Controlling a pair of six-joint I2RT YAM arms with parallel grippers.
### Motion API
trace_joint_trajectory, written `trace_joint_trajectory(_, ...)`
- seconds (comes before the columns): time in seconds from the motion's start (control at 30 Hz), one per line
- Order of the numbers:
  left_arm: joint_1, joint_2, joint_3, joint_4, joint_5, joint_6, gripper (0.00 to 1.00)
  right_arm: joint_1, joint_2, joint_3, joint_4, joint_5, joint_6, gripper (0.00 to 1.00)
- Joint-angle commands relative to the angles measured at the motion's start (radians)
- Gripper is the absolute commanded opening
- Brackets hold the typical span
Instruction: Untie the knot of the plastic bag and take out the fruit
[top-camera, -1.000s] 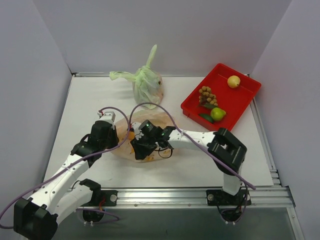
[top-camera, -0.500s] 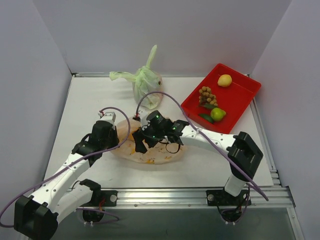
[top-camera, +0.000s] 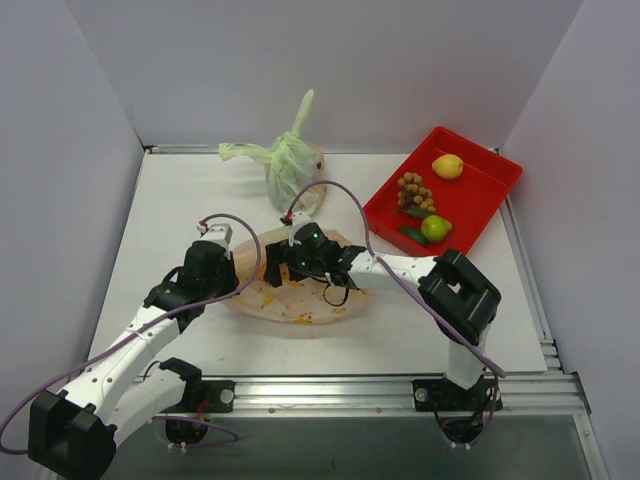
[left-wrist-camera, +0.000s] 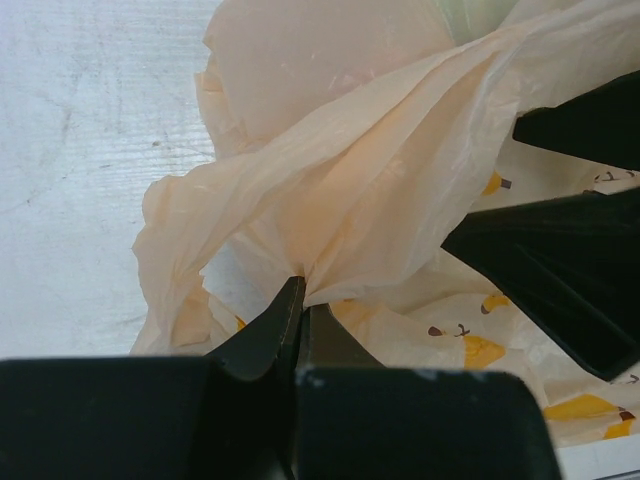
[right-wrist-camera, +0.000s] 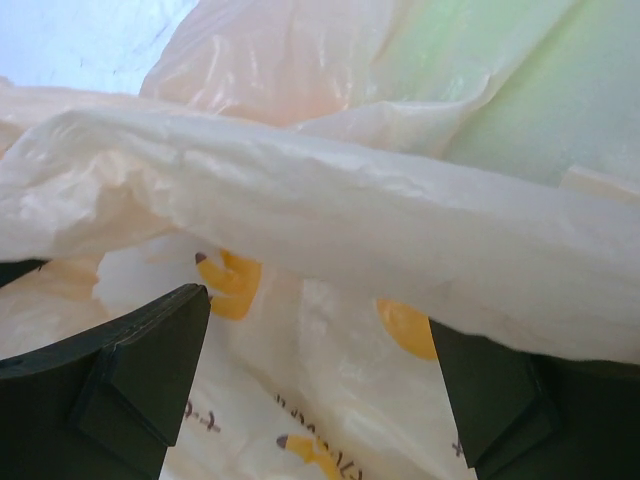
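Observation:
The plastic bag (top-camera: 312, 302), pale orange with yellow prints, lies slack on the table. My left gripper (top-camera: 244, 274) is shut on a bunched fold of it (left-wrist-camera: 300, 286), and a taut band of plastic (left-wrist-camera: 400, 170) rises from the jaws. My right gripper (top-camera: 278, 268) hangs open over the bag (right-wrist-camera: 330, 400), its fingers (right-wrist-camera: 140, 370) apart with only printed plastic between them. I cannot make out the knot. No fruit bulge shows through the bag. Fruit lies in the red tray (top-camera: 478, 205): a yellow one (top-camera: 448, 166), a brown cluster (top-camera: 413, 190) and a green apple (top-camera: 435, 228).
A tied light green bag (top-camera: 293, 168) stands behind the orange one, near the back wall. The red tray sits at the right rear. White walls close the table (top-camera: 170, 200) on three sides, and a metal rail runs along the near edge.
My right gripper has opened wide and moved from the bag's front to its back left part. The yellow fruit rolled a little left in the tray. The left gripper keeps its grip.

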Motion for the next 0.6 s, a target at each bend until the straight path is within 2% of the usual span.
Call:
trace_joint_trajectory(0.0,0.006,-0.007,0.002,0.048,0.021,-0.007,0.0,0.008,0.025,-0.015,0.182,0.076,0.066,0.95)
trace_joint_trajectory(0.27,0.004,-0.02,-0.004,0.075,0.075,-0.006,0.0,0.019,0.116,0.002,0.311,0.078,0.083,0.95)
trace_joint_trajectory(0.57,0.001,-0.018,-0.009,0.094,0.121,-0.004,0.0,0.019,0.202,0.067,0.359,0.081,0.083,0.95)
